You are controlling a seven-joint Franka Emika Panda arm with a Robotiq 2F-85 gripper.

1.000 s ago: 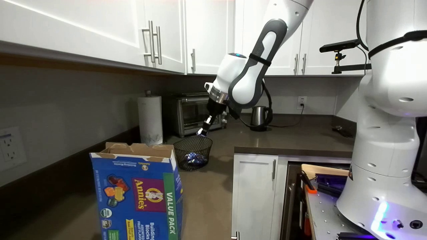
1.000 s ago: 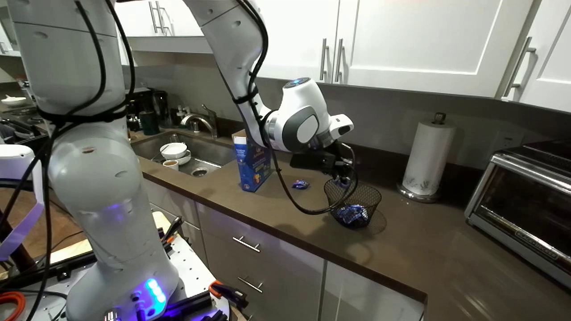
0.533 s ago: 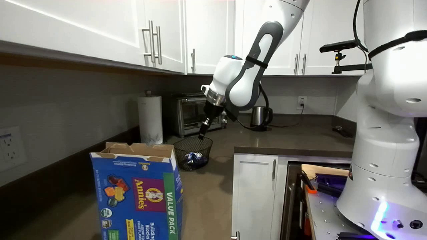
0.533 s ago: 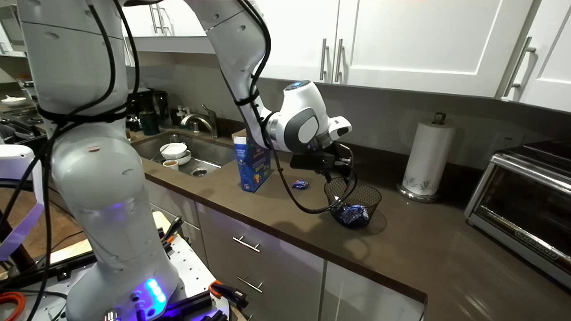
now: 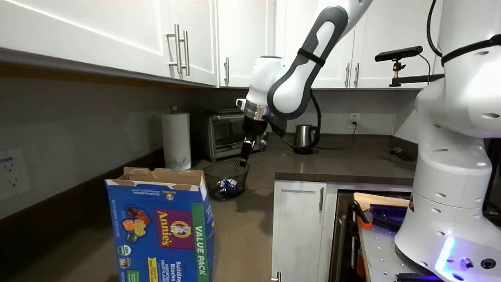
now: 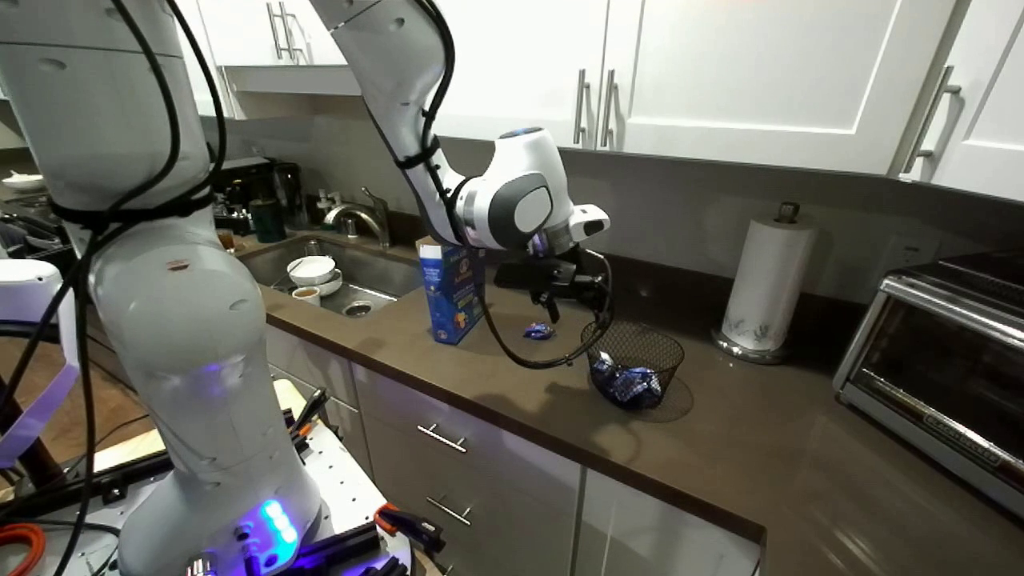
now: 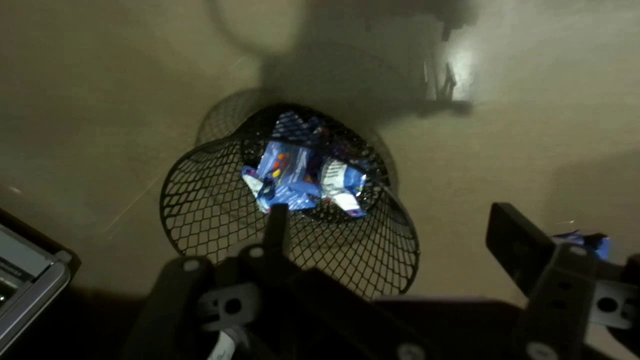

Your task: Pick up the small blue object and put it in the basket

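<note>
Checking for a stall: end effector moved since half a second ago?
Yes: in an exterior view, the end effector has shifted left and slightly up in the picture, away from the paper towel roll.

I see white upper cabinets [image 6: 744,72] with bar handles [image 6: 580,106] on a grey wall [image 6: 680,228]. Lower down, I find a brown countertop [image 6: 800,432] that shines in places, pale drawers [image 6: 480,476] beneath it, and a steel sink [image 6: 378,276] with a curved faucet [image 6: 379,222].
</note>
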